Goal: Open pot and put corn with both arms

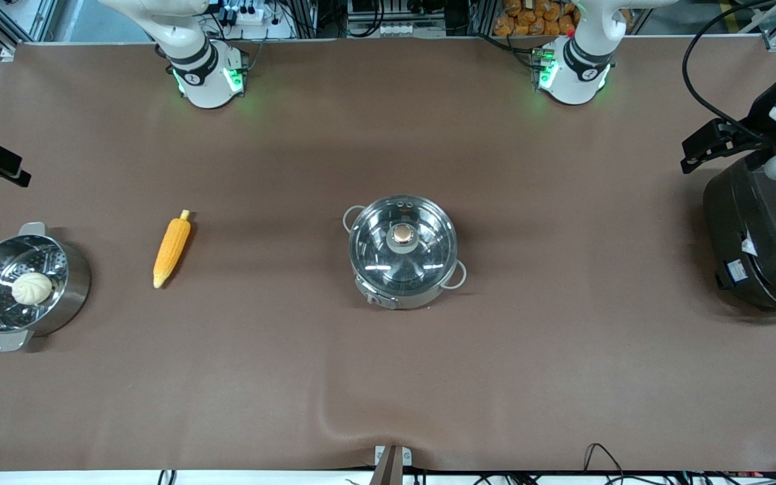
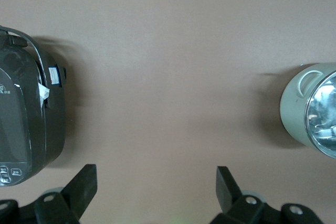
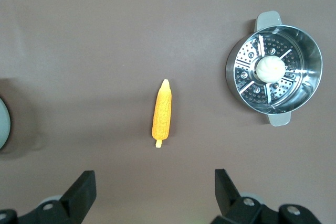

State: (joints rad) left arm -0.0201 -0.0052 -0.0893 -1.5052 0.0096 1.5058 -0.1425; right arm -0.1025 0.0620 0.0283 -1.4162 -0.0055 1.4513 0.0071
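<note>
The pot (image 1: 403, 250) stands at the middle of the table, its glass lid on, with the copper knob (image 1: 402, 234) on top. Its side also shows in the left wrist view (image 2: 307, 108). The corn (image 1: 172, 248) lies on the table toward the right arm's end from the pot, and shows in the right wrist view (image 3: 163, 113). My left gripper (image 1: 698, 145) (image 2: 156, 174) hangs open and empty over bare table between the pot and the rice cooker. My right gripper (image 1: 4, 168) (image 3: 154, 177) hangs open and empty over the table near the corn and the steamer pot.
A steel steamer pot (image 1: 78, 269) (image 3: 310, 66) holding a white bun (image 1: 31, 288) (image 3: 269, 68) stands at the right arm's end. A big black rice cooker (image 1: 758, 236) (image 2: 26, 114) stands at the left arm's end. The brown mat bulges at its front edge (image 1: 334, 421).
</note>
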